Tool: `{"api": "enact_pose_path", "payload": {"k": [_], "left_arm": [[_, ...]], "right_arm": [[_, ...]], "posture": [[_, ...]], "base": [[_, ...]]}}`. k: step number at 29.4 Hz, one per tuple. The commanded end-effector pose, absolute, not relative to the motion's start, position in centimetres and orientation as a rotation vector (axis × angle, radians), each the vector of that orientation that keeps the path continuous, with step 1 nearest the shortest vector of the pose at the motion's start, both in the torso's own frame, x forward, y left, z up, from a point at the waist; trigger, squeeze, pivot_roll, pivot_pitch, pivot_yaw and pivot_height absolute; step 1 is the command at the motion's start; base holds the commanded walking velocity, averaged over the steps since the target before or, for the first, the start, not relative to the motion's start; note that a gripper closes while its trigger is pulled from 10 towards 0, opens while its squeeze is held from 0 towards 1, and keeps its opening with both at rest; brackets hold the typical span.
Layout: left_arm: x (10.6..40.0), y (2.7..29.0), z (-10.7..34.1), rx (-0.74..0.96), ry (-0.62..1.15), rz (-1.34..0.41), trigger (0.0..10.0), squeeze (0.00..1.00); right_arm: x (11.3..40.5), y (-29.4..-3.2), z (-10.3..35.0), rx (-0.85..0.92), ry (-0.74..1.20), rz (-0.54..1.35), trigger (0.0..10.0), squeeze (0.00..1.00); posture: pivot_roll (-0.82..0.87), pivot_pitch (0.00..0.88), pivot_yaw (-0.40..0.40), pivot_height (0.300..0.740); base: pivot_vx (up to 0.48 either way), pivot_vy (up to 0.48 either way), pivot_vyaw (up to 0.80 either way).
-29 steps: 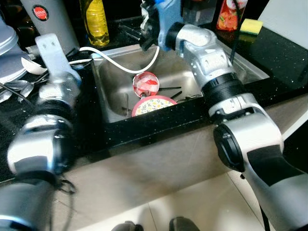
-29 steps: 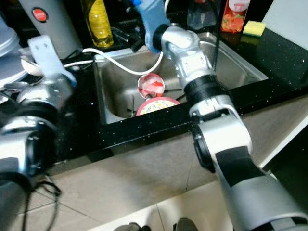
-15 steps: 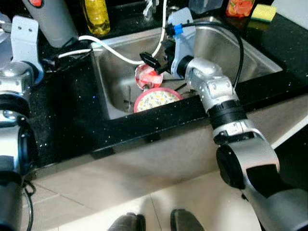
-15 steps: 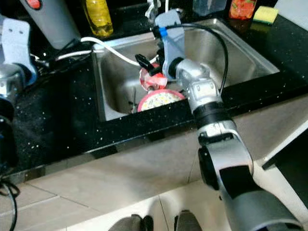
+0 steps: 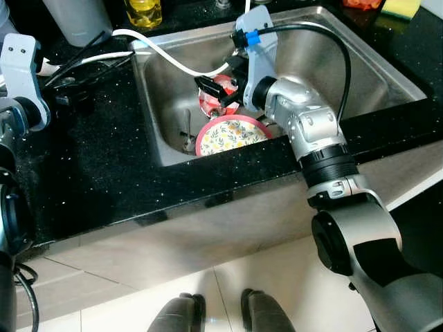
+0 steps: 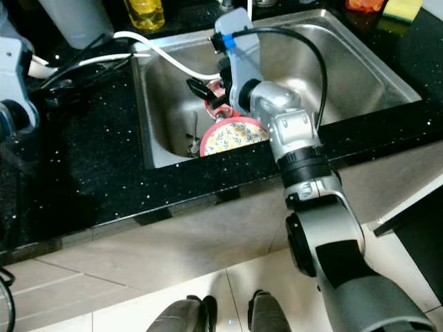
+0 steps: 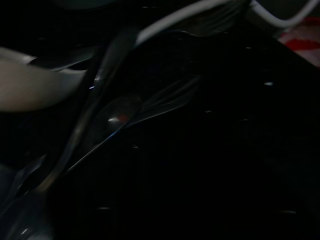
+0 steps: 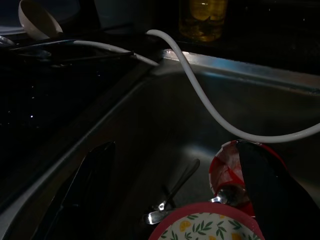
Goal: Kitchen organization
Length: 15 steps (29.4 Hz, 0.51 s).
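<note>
The sink (image 5: 360, 69) holds a red-and-white cup (image 5: 216, 97) toward its left side, and just in front of it a pink-rimmed plate (image 5: 232, 133) with a leaf pattern leans against the front wall. Cutlery (image 8: 172, 192) lies on the sink floor beside the plate. A white hose (image 5: 163, 52) runs from the counter (image 5: 90, 159) over the sink's left rim and back up behind the sink. The right gripper (image 8: 170, 190) is inside the sink with its fingers spread wide and holding nothing; one finger (image 8: 272, 192) is against the cup, the other (image 8: 82, 187) well apart on the far side of the cutlery. The left gripper hangs over the dark counter near spoons (image 7: 125, 112); whether it is open or closed cannot be told. A yellow bottle (image 5: 143, 10) stands behind the sink.
</note>
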<state>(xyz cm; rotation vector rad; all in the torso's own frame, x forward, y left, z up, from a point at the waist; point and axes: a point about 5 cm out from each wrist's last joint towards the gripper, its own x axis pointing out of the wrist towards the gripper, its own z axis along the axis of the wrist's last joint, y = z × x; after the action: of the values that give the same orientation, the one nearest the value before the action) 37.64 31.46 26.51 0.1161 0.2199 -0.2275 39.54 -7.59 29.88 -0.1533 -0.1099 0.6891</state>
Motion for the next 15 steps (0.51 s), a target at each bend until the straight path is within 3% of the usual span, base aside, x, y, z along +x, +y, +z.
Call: {"api": "enact_pose_path", "payload": {"k": [1, 13, 15], "left_arm": [[36.1, 33.6, 23.8, 0.152, 0.421, -0.177, 0.0, 0.00], [36.1, 32.5, 23.6, 0.104, 0.466, -0.305, 0.0, 0.00], [37.2, 30.7, 24.4, 0.070, 0.395, -0.361, 0.0, 0.00]], "right_arm": [[39.3, -7.5, 30.3, -0.150, -0.114, 0.695, 10.0, 0.00], [39.4, -7.6, 30.6, -0.140, -0.119, 0.678, 10.0, 0.00], [39.4, -7.6, 30.8, -0.138, -0.127, 0.670, 10.0, 0.00]], "posture": [[0.05, 0.257, 0.065, 0.740], [0.05, 0.236, 0.070, 0.740], [0.04, 0.230, 0.072, 0.740]], "base": [[0.000, 0.000, 0.00], [0.000, 0.000, 0.00], [0.000, 0.000, 0.00]]}}
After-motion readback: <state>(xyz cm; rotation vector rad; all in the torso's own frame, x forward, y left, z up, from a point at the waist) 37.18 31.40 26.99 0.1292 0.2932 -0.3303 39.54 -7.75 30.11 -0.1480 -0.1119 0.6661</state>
